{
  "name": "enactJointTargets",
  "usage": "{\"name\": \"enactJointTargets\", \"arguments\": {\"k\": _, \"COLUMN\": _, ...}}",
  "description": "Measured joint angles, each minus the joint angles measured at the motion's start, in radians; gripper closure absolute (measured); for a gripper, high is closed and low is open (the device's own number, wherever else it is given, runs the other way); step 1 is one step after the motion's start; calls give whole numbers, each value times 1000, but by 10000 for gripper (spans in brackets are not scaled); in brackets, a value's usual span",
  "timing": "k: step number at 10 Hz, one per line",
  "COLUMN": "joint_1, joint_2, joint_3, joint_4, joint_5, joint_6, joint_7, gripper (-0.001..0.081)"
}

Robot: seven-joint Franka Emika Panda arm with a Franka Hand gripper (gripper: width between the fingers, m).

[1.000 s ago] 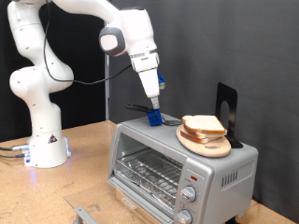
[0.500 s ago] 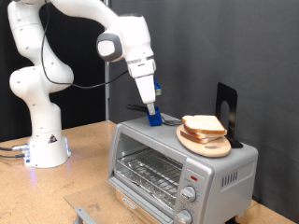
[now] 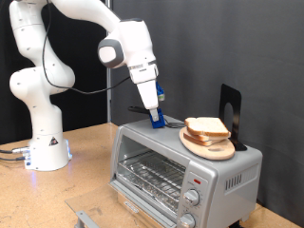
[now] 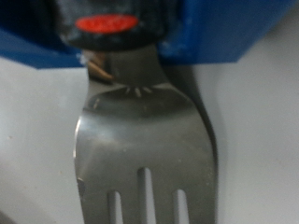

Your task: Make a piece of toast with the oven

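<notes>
**A:** What fills the scene, biggest thing first?

**B:** A white jointed robot arm (image 3: 43, 85) stands at the left of the exterior view on a wooden counter (image 3: 85, 171). At lower right sits the oven (image 3: 180, 166), a boxy silver-grey metal toaster oven with a glass door, a wire rack inside and two round knobs. The door looks open.

**A:** Where is the bread?

**B:** On the oven's roof, right of centre, rests a round wooden board (image 3: 211, 145). Stacked on it are flat, roughly square slices; the piece of toast (image 3: 206, 126) on top is pale tan with a darker crust edge.

**A:** And the claw?

**B:** The claw (image 3: 155, 116) points down at the roof's back left, just beside the board. It is open at a fork's handle. The wrist view shows smooth dull steel, a curved neck and tines.

**A:** How should this step be handled?

**B:** I judge the fork must slide low and flat under the top slice only. Soft bread tears if stabbed, and the smooth board could skid on bare metal.
</notes>
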State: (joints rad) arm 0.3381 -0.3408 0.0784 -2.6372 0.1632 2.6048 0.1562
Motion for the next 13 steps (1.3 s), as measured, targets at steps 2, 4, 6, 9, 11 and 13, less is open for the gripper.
{"name": "enactJointTargets", "arguments": {"k": 2, "joint_1": 4, "joint_2": 13, "joint_3": 0, "joint_4": 1, "joint_5": 26, "joint_6": 4, "joint_7": -13, "gripper": 0}}
{"name": "enactJointTargets", "arguments": {"k": 4, "joint_1": 7, "joint_2": 25, "joint_3": 0, "joint_4": 3, "joint_5": 45, "joint_6": 6, "joint_7": -23, "gripper": 0}}
{"name": "enactJointTargets", "arguments": {"k": 6, "joint_1": 10, "joint_2": 31, "joint_3": 0, "joint_4": 5, "joint_5": 57, "joint_6": 9, "joint_7": -27, "gripper": 0}}
{"name": "enactJointTargets", "arguments": {"k": 9, "joint_1": 14, "joint_2": 33, "joint_3": 1, "joint_4": 6, "joint_5": 69, "joint_6": 9, "joint_7": -29, "gripper": 0}}
{"name": "enactJointTargets", "arguments": {"k": 11, "joint_1": 21, "joint_2": 34, "joint_3": 3, "joint_4": 5, "joint_5": 70, "joint_6": 7, "joint_7": -33, "gripper": 0}}
{"name": "enactJointTargets", "arguments": {"k": 13, "joint_1": 29, "joint_2": 34, "joint_3": 3, "joint_4": 1, "joint_5": 71, "joint_6": 6, "joint_7": -34, "gripper": 0}}
